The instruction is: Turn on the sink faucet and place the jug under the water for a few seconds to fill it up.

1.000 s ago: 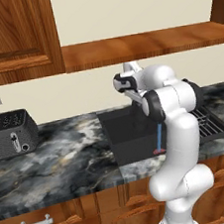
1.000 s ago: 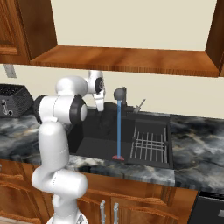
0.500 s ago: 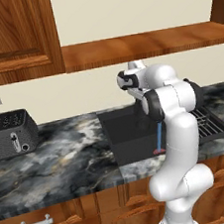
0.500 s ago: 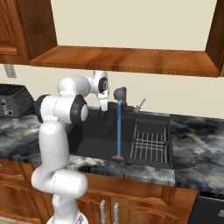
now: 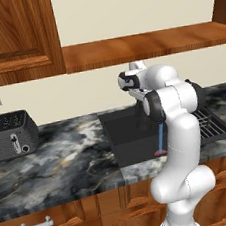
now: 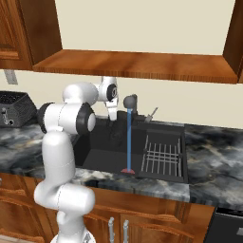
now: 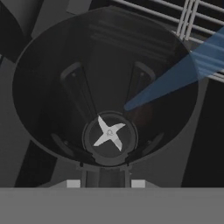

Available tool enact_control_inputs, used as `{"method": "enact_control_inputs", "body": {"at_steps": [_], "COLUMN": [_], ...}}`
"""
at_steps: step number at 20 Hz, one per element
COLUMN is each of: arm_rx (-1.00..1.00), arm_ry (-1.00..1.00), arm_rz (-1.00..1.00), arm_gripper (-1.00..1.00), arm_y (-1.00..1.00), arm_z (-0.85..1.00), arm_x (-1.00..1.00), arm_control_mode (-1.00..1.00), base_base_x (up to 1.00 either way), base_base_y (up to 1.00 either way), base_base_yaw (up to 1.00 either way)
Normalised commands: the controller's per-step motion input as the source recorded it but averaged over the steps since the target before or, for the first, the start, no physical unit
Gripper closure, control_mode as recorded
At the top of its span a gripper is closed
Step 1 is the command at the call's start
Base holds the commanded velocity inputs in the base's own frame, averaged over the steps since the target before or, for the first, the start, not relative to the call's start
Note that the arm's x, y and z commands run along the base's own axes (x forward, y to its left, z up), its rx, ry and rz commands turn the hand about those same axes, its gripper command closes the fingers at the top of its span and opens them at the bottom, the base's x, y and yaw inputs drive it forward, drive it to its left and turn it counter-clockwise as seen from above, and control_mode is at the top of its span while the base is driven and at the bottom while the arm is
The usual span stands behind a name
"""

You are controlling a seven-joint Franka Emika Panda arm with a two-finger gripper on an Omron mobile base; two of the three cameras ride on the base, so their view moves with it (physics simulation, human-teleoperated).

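- The thin bright-blue stream of water (image 6: 128, 140) is running straight down from the small black angular faucet with the round grey ball head (image 6: 130, 102), which sits at the back edge of the wide matte-black rectangular sink (image 6: 102, 159). It hits the sink floor near the front edge, where there's a little reddish splash.
- The plain matte-black cylindrical jug (image 7: 65, 57) is seen from above in the hand view: a wide-open dark mouth with a small silver four-armed blade at the bottom, so it looks a lot like a blender jar.
- In that same view the water passes beside the jug's rim on the wire-rack side, not into the mouth as far as can be made out.
- The white arm's two-finger gripper (image 6: 113, 116) hangs over the back left part of the sink, just left of the faucet. Its fingers look pinched on the jug's rim, but the tips are honestly hard to make out.
- The metal wire rack (image 6: 163, 154) fills the right side of the sink.
- The black slotted toaster (image 5: 9, 134) sits at the left end of the marbled dark stone counter (image 5: 66, 161), well apart from the sink.
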Motion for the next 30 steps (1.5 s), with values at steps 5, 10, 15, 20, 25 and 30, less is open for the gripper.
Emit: {"method": "enact_control_inputs", "body": {"at_steps": [5,10,15,20,25,30], "arm_rx": [0.0,0.0,0.0,0.0,0.0,0.0], "arm_ry": [0.0,0.0,0.0,0.0,0.0,0.0], "arm_rz": [0.0,0.0,0.0,0.0,0.0,0.0], "arm_gripper": [1.0,1.0,1.0,1.0,1.0,1.0], "arm_y": [0.0,0.0,-0.08,-0.28,-0.21,-0.02], "arm_z": [0.0,0.0,0.0,0.0,0.0,0.0], "arm_x": [0.0,0.0,0.05,0.06,0.0,0.0], "arm_control_mode": [-1.0,-1.0,-1.0,-1.0,-1.0,-1.0], "base_base_x": [0.0,0.0,0.0,0.0,0.0,0.0], "base_base_y": [0.0,0.0,0.0,0.0,0.0,0.0], "base_base_yaw": [0.0,0.0,0.0,0.0,0.0,0.0]}}
